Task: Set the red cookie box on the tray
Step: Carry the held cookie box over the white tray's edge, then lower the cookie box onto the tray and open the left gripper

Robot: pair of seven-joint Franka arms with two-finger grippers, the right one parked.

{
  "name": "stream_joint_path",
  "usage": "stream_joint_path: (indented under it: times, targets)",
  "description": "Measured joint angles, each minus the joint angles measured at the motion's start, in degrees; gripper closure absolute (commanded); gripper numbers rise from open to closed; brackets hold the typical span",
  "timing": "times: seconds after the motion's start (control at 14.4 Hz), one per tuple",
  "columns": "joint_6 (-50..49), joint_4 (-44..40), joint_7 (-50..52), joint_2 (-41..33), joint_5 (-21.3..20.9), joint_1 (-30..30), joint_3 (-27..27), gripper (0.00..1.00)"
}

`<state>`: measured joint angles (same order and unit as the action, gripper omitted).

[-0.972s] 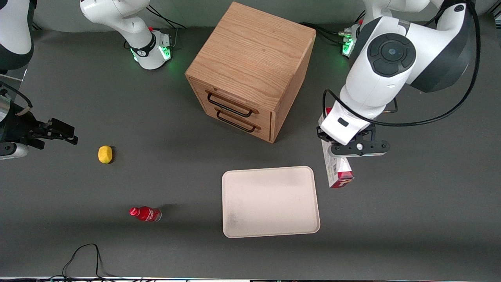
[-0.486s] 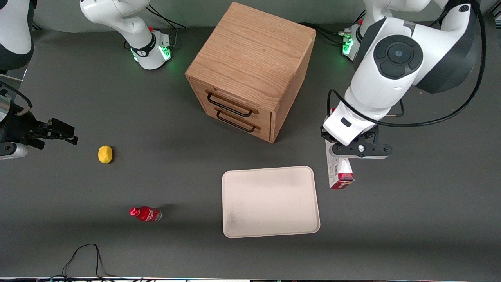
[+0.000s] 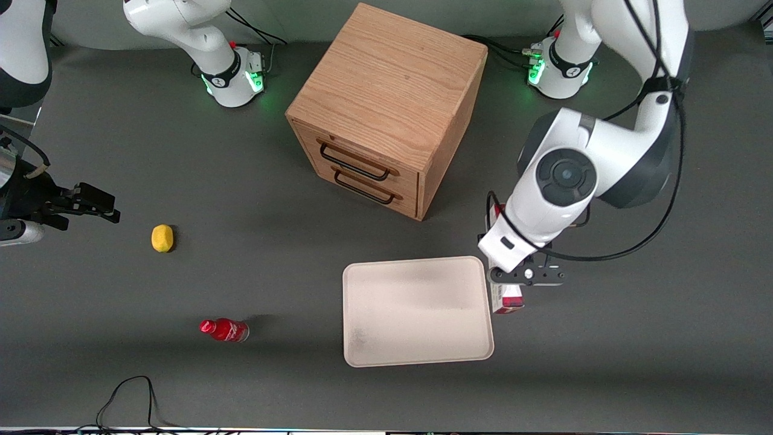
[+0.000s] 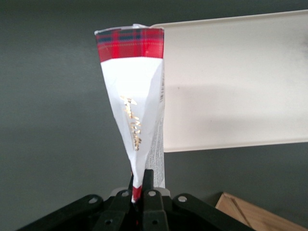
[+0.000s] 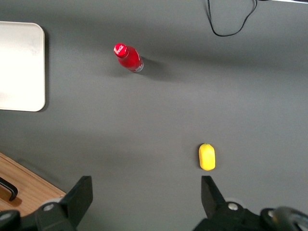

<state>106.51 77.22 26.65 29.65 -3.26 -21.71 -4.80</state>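
A: Layout, biggest first?

B: Dark grey counter point(image 3: 181, 181). Wooden two-drawer cabinet point(image 3: 386, 106) at mid-counter, farther from the front camera than everything else, black handles angled toward the camera. Cream-white tray point(image 3: 416, 311) in front of the cabinet, nearer the camera, flat on the counter.

A: Red cookie box?

B: Red cookie box point(image 3: 506, 299) hangs in the gripper point(image 3: 524, 276), just beside the tray edge on the working arm's side. Front view: mostly hidden under the wrist; only the red end nearer the camera and a sliver farther back show. Can't tell if it overlaps the rim or sits just off it. In the wrist view the box point(image 4: 134, 110) runs away from the camera, white face with gold script, red tartan band at its end, alongside the tray point(image 4: 231, 86).

A: Jaws?

B: Nearly closed, pinching the box's narrow end; both fingers point(image 4: 148, 180) pressed against it in the wrist view.

A: Small stuff?

B: Small red bottle point(image 3: 224, 330) with white label, standing upright, toward the parked arm's end, well apart from the tray. Yellow lemon point(image 3: 162, 237), farther from the camera than the bottle and nearer the parked arm's end.
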Motion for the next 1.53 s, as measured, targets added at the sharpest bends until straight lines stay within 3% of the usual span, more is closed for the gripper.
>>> stream_joint_path:
  times: [0.42, 0.97, 1.46, 1.53]
  targets:
    - [1.1, -3.7, 2.6, 5.6, 0.9, -0.1, -0.3, 1.00]
    - [11.5, -5.1, 3.4, 14.9, 1.0, -0.1, -0.3, 1.00]
    - [16.9, -5.3, 3.8, 18.7, 1.0, -0.1, -0.2, 1.00]
    - [17.0, -5.3, 3.8, 19.0, 1.0, -0.1, -0.2, 0.74]
